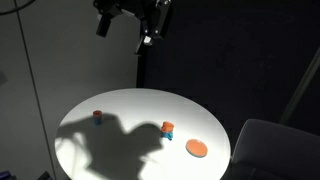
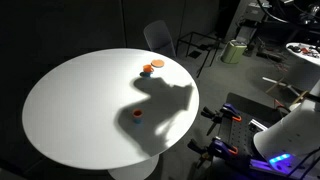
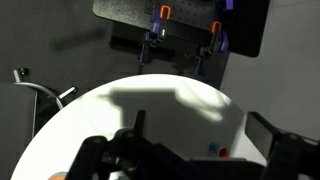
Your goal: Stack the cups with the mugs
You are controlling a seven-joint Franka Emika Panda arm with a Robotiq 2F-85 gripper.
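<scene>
The cup (image 1: 98, 117) is a tiny red-orange and blue piece standing on the white round table (image 1: 120, 150). It also shows in the other exterior view (image 2: 137, 115). The mug (image 1: 168, 129), orange above and light blue below, stands apart from it and shows again (image 2: 146, 71). My gripper (image 1: 150, 30) hangs high above the table's near side, clear of both. In the wrist view my gripper (image 3: 202, 127) is open and empty. A small blue and red piece (image 3: 215, 151), probably the cup, lies on the table below it.
A flat orange disc (image 1: 197, 149) lies near the mug, also seen in an exterior view (image 2: 157, 65). The arm's shadow falls across the table. A chair (image 1: 270, 145) stands beside the table. Orange-handled clamps (image 3: 163, 20) sit on a black mount beyond the table's edge.
</scene>
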